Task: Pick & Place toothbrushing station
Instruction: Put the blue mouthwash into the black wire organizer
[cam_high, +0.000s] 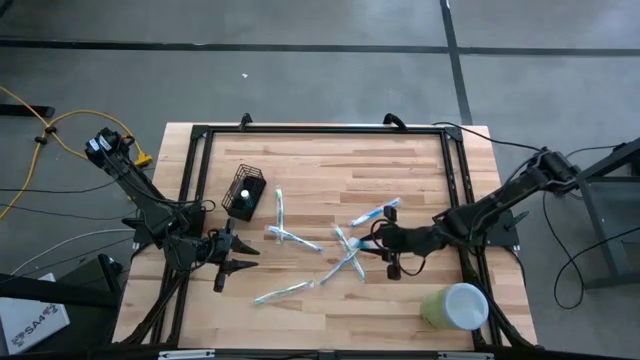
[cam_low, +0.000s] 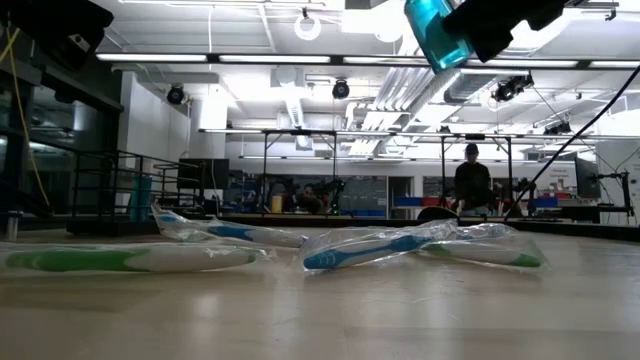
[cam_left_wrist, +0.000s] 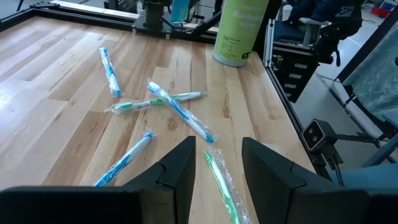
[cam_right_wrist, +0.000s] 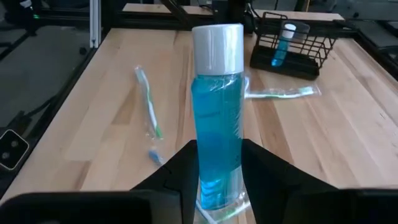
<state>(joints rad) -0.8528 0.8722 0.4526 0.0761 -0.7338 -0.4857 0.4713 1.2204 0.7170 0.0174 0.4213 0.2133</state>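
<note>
Right wrist view: the right end effector (cam_right_wrist: 214, 171) has its two dark fingers clamped on a bottle of blue liquid (cam_right_wrist: 216, 127) with a white cap, gripping it low on the body so the bottle stands upright between them, lifted clear of the counter (cam_right_wrist: 348, 124). In the high view this end effector (cam_high: 392, 243) points across the counter toward the black wire-mesh holder cup (cam_high: 244, 193), its arm stretching back low and nearly level to its base at the counter's right edge. The low view shows the bottle (cam_low: 438, 30) hanging above the wrapped toothbrushes (cam_low: 375, 246).

The left end effector (cam_high: 238, 256) hovers near the holder cup, on the side toward the counter's front edge, fingers apart and holding nothing; its arm runs back to the counter's left edge. From its wrist, the two fingers (cam_left_wrist: 177, 171) stand open above a wrapped toothbrush (cam_left_wrist: 219, 180).

The holder cup rests on the counter in its left half, apart from both end effectors, with a small blue-and-white item (cam_right_wrist: 283, 43) standing inside it. Wrapped toothbrushes (cam_high: 283, 234) lie scattered between the holder cup and the right end effector. A pale green canister of disinfecting wipes lies well apart from the holder cup, near the counter's front right corner.
</note>
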